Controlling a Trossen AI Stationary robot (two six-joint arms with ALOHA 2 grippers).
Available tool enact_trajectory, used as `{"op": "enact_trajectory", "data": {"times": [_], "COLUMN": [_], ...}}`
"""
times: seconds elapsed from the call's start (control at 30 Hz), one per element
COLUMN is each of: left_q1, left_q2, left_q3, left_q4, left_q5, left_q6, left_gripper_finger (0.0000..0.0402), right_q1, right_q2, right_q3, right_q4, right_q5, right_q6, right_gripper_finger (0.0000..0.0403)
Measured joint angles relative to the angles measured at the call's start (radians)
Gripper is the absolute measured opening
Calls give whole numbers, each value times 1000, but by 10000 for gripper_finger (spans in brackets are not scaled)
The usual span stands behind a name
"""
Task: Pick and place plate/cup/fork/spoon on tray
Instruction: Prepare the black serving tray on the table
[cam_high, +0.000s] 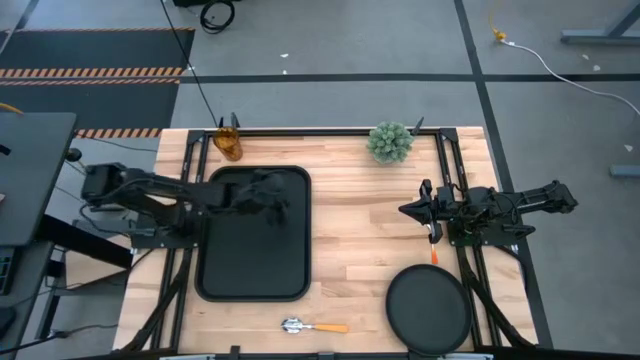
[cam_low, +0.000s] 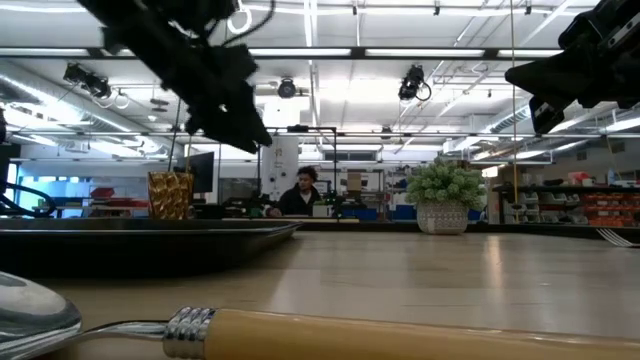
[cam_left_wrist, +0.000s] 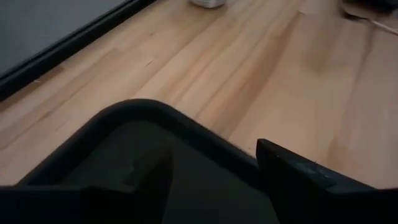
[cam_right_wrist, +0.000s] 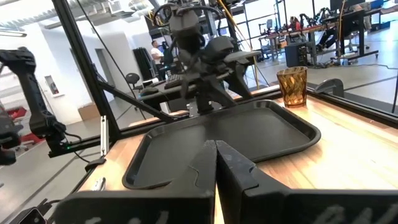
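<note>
left end effector hangs over the tray's far right corner, fingers spread, nothing in them. right end effector sits above the table near the fork, fingers pressed together, empty too.

nothing's on the tray yet — cup by its far left corner, spoon at the near edge, plate near right.

guessing the cup's light and slick, so pinch the rim. cutlery's thin and stiff — take the handle. plate by its raised rim.
</note>
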Motion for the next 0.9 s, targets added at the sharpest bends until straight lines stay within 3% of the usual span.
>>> {"op": "enact_trajectory", "data": {"times": [0.2, 0.37, 0.63, 0.8, 0.9], "left_q1": [2, 4, 94, 191, 209], "left_q2": [178, 256, 268, 291, 324], "left_q3": [59, 61, 61, 60, 61], "left_q4": [125, 200, 62, 48, 60], "left_q5": [8, 51, -194, -180, -176], "left_q6": [-17, 20, -143, -204, -204], "left_gripper_finger": [233, 233, 233, 223, 193], "right_q1": [0, 0, 0, 0, 0], "right_q2": [0, 0, 0, 0, 0], "right_q3": [0, 0, 0, 0, 0], "right_q4": [0, 0, 0, 0, 1], "right_q5": [0, 0, 0, 0, 0], "right_q6": [0, 0, 0, 0, 0], "right_gripper_finger": [9, 9, 9, 9, 9]}}
